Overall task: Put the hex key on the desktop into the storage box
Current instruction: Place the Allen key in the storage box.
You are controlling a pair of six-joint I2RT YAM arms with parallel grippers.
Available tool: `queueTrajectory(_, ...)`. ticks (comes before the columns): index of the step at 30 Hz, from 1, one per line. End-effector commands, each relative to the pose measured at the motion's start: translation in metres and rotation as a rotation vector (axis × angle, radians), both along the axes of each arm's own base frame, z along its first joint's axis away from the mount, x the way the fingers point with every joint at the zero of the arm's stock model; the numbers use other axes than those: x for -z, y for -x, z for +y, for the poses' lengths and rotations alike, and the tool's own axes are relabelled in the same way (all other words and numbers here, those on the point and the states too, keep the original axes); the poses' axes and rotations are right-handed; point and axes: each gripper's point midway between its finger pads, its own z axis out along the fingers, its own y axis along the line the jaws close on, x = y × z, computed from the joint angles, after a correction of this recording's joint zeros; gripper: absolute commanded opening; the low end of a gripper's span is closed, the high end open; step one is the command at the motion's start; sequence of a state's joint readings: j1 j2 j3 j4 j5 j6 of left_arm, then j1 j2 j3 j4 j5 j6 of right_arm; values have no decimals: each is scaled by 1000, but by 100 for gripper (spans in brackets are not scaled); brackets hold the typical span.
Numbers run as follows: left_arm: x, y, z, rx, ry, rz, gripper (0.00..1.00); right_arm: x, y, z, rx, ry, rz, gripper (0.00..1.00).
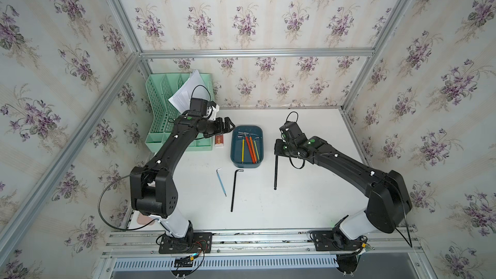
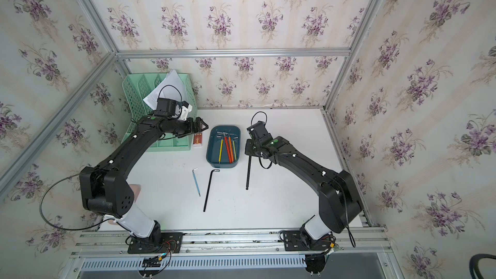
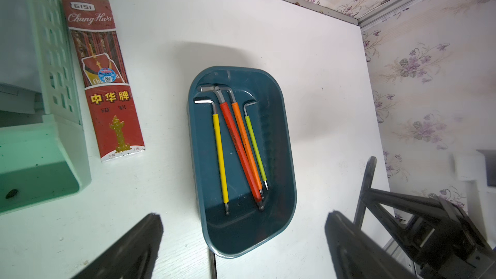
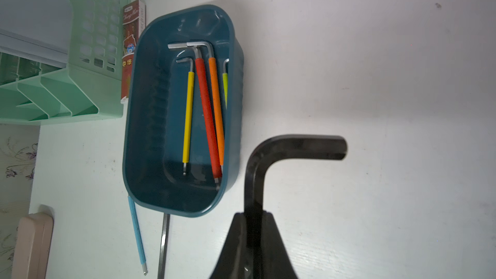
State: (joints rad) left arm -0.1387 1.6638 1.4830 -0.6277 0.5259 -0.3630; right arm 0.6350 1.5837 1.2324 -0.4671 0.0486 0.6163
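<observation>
The teal storage box (image 1: 245,165) (image 3: 201,143) (image 4: 150,130) stands at the middle back of the white desktop (image 1: 308,197) and holds several coloured hex keys (image 3: 241,140). My right gripper (image 4: 253,214) (image 1: 276,152) is just right of the box, shut on a black hex key (image 4: 295,147) (image 1: 275,173) (image 2: 248,173) near its bend. Its long shank runs toward the front. A blue hex key (image 1: 221,182) (image 4: 137,234) and a long black hex key (image 1: 234,190) lie in front of the box. My left gripper (image 3: 244,217) (image 1: 229,126) hovers open at the box's back left, holding nothing.
A mint-green mesh organiser (image 1: 161,119) with papers fills the back left corner. A red pencil carton (image 1: 219,140) (image 3: 107,84) lies between it and the box. A pink object (image 4: 32,242) sits at the front left edge. Aluminium rails (image 1: 354,135) border the desktop.
</observation>
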Motion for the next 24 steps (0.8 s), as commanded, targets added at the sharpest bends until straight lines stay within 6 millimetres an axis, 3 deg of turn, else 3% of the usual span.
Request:
queueTrajectory(1,1,1,4,1,-20,4,99,-6,-16,20,-67,-35,-22,0)
queueTrajectory(6,4,0,5,-1,-28,10,99,-6,-34,48,-122,-89,-8,0)
queueTrajectory(13,1,1,8,-7,-38,4,99,10,-58,74,-159,-101,19,0)
queueTrajectory(24,-1,1,7,-5,-31,0,99,2,-83,121,-227,-243,31,0)
